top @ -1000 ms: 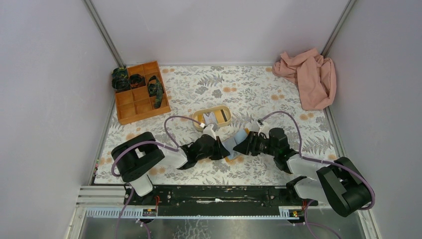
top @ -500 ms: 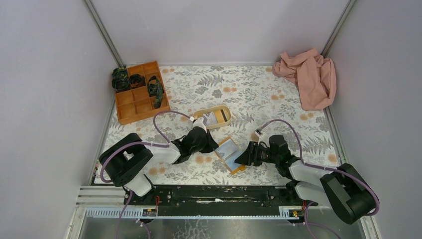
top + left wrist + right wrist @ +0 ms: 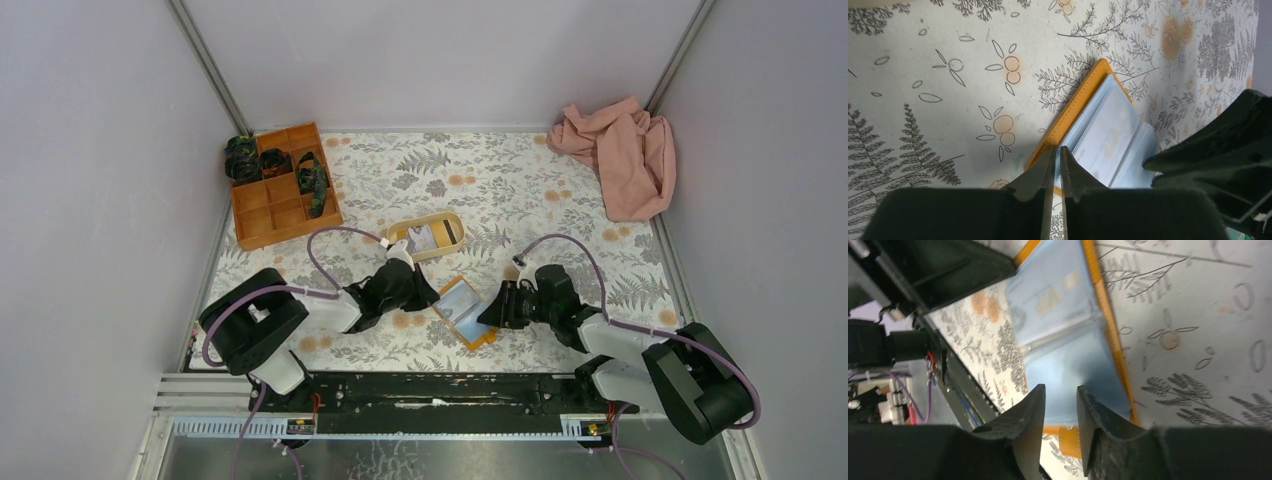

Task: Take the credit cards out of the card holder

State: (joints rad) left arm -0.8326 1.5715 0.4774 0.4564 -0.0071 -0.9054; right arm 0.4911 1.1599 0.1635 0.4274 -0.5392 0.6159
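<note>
Risks sliding the loose wallet (image 3: pixel 462 309) instead of freeing a card (image 3: pixel 1048 297): left gripper (image 3: pixel 1057 149) all but shut, empty, at its edge; right gripper (image 3: pixel 1060 390) slightly open, empty, over it.

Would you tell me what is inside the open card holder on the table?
The card holder lies open, showing light blue clear sleeves; one sleeve holds a pale card with faint print. Whether more cards sit behind it is hidden.
</note>
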